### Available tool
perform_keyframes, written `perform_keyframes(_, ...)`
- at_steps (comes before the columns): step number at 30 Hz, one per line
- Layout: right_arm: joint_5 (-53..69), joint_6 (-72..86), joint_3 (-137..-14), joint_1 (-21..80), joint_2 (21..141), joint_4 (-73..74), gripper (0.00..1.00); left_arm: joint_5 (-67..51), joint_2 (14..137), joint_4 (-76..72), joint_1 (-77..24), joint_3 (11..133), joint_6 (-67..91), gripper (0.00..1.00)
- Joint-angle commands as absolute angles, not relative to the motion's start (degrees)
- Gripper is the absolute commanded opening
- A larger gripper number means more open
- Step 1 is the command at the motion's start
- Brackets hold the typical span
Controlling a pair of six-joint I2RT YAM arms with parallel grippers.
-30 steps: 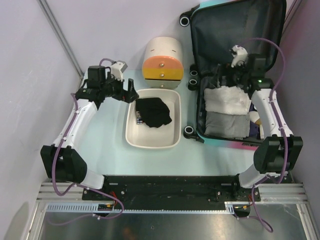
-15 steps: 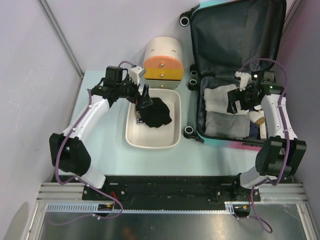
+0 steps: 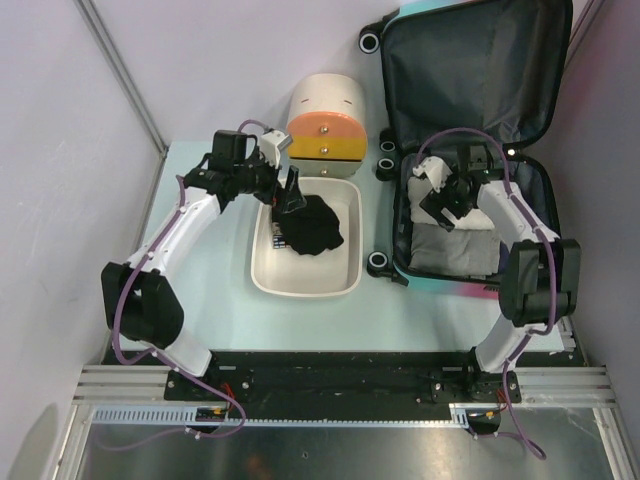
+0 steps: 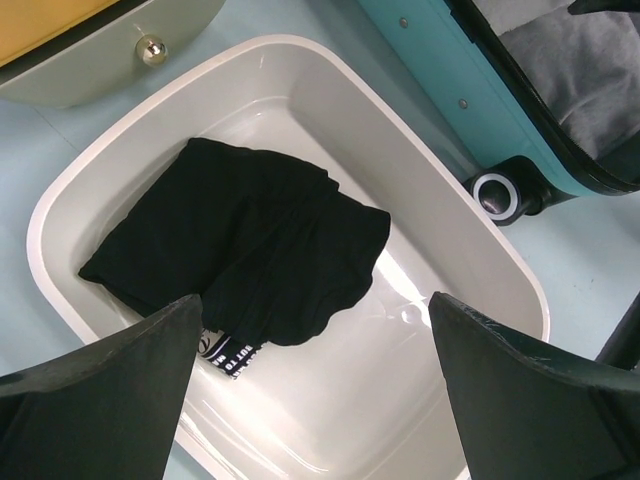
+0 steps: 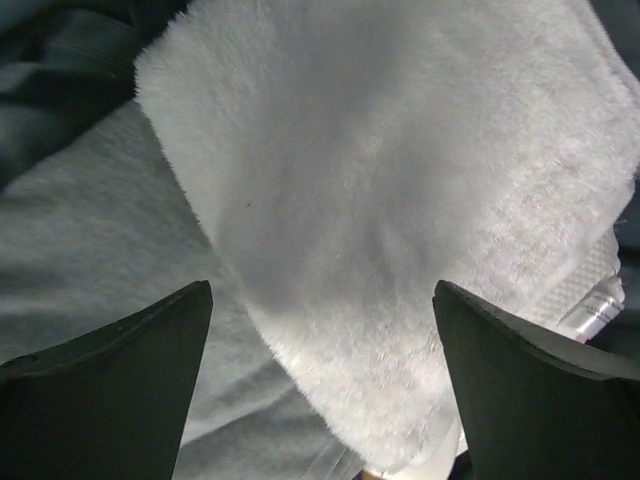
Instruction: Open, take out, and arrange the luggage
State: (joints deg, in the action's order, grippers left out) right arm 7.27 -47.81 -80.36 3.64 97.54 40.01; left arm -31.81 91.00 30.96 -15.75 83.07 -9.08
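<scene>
Left fingers (image 4: pixel 100 400) apart above black garment (image 4: pixel 250 255); right fingers (image 5: pixel 100 390) apart, white towel (image 5: pixel 400 200) edges cut off.

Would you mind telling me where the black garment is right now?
In the top view the black garment lies inside the white tub at table centre, in front of the cream drawer box and left of the open suitcase.

Garment (image 3: pixel 308 224) lies in tub (image 3: pixel 266 277), left of luggage (image 3: pixel 470 70).
</scene>
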Motion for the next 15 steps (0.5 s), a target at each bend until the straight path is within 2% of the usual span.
perform_keyframes(1,3.1,-57.6,-80.2,3.3,100.6,35.8,0.97,-31.9,89.2,30.1,-16.1,84.0,-11.8,1.00)
perform_keyframes(12,2.1,-71.1,-80.2,1.9,103.9,35.0,0.95,-30.9,89.0,30.1,-16.0,83.9,-11.9,1.00)
perform_keyframes(14,2.4,-72.3,-80.3,1.3,103.9,34.4,0.85,-30.8,89.2,30.1,-16.0,84.0,-12.0,1.00)
perform_keyframes(15,2.5,-72.4,-80.6,1.1,103.7,33.8,0.69,-30.9,89.2,30.1,-16.1,84.1,-12.0,1.00)
